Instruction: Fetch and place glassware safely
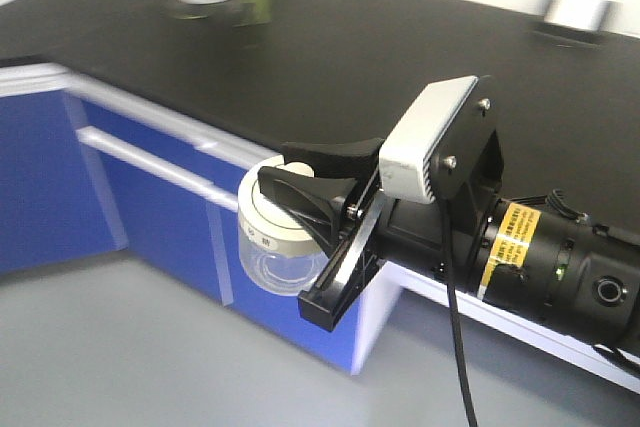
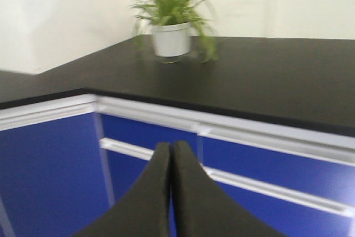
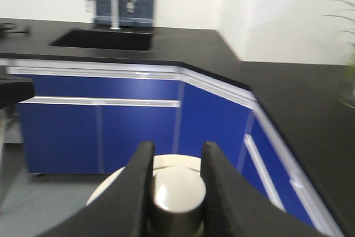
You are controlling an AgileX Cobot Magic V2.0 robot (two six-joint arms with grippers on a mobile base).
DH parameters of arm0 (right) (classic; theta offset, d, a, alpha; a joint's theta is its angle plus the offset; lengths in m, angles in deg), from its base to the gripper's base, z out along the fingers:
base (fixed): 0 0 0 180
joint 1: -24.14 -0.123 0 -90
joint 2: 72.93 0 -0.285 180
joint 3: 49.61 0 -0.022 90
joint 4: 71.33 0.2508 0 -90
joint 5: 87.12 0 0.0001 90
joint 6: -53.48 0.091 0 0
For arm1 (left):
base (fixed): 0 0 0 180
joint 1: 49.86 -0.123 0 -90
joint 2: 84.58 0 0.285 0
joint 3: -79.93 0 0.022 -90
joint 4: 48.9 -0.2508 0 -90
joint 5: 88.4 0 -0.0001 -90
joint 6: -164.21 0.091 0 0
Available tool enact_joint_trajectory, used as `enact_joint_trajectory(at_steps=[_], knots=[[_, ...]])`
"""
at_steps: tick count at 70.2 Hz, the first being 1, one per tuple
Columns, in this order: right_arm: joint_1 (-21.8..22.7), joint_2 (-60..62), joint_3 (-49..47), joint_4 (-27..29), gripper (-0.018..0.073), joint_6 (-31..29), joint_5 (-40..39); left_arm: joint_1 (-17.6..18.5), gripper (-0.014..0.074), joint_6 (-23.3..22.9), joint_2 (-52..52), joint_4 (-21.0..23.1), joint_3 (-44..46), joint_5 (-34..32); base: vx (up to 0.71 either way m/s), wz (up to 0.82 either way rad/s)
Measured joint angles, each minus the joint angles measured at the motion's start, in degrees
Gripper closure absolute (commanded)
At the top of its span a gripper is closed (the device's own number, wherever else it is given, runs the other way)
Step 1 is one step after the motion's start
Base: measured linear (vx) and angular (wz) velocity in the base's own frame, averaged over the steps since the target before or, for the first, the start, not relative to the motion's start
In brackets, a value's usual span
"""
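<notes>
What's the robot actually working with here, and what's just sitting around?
Part of the job:
- glass jar with cream lid
- right gripper, clamped on the lid's knob

Just there:
- potted plant
- sink
- black countertop
- blue cabinets
- left gripper, shut and empty

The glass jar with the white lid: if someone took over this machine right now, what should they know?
Right gripper: shut on the lid knob of the jar; the jar hangs in the air just off the counter edge, in front of the blue cabinets.
Left gripper: shut, empty.
Done: jar fetched and in hand.
Left: bring it over the black countertop, set it down upright, release. It seems held by the knob alone, so move gently.
</notes>
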Motion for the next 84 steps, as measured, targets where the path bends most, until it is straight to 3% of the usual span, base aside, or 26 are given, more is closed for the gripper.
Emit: enact_joint_trajectory(at_steps=[43,84], knots=[[0.0,0.0,0.0,0.0,0.0563,0.0,0.0,0.0,0.0603,0.0,0.0,0.0,0.0,0.0,0.15,-0.74],[0.0,0.0,0.0,0.0,0.0563,0.0,0.0,0.0,0.0603,0.0,0.0,0.0,0.0,0.0,0.11,-0.24]])
